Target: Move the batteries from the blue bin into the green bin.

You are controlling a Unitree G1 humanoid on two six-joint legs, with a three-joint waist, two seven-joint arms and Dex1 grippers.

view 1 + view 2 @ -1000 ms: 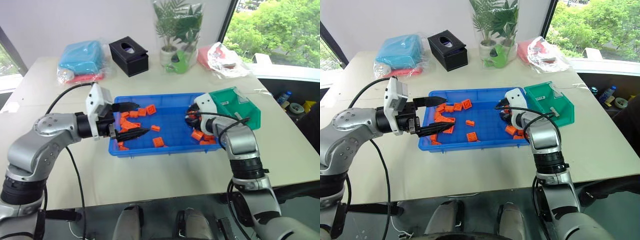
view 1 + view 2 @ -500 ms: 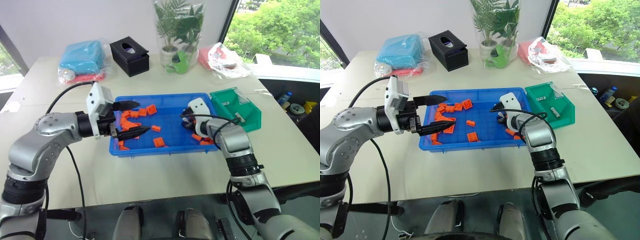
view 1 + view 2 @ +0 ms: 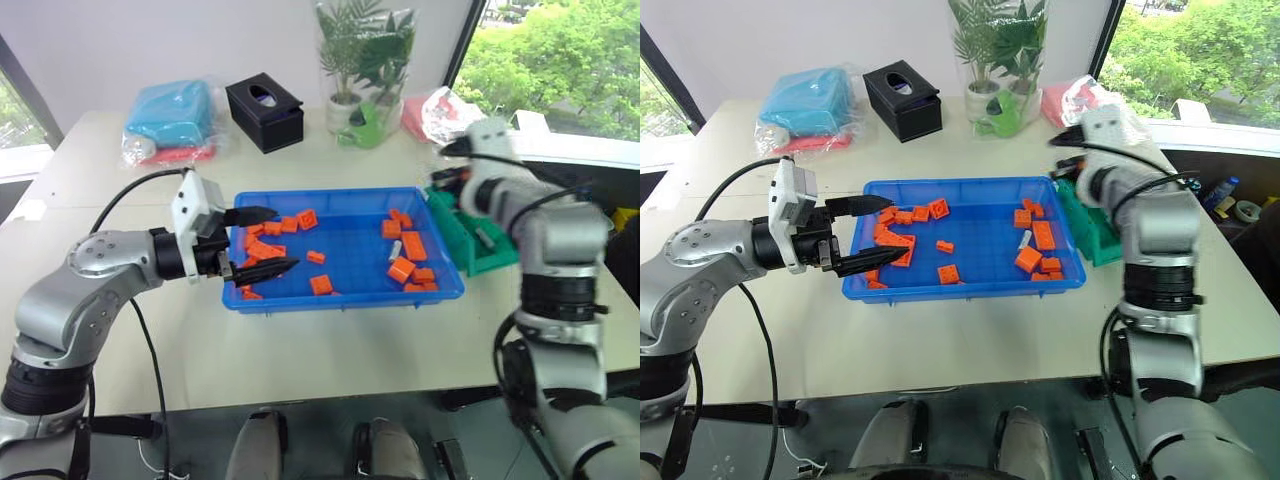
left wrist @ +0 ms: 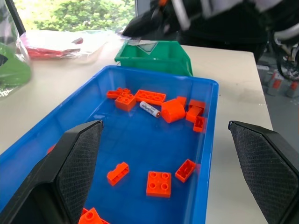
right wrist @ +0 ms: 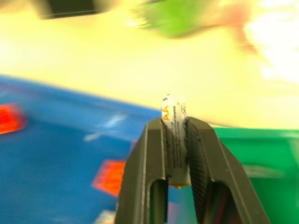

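Clearly, right gripper (image 5: 175, 135) pinches "AA"-marked battery (image 5: 174, 135).

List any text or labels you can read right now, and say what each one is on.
"AA": on the battery clamped in the right gripper; the smaller print below it is too blurred to read.
Dark lettering on the battery in the blue bin: too small to read.
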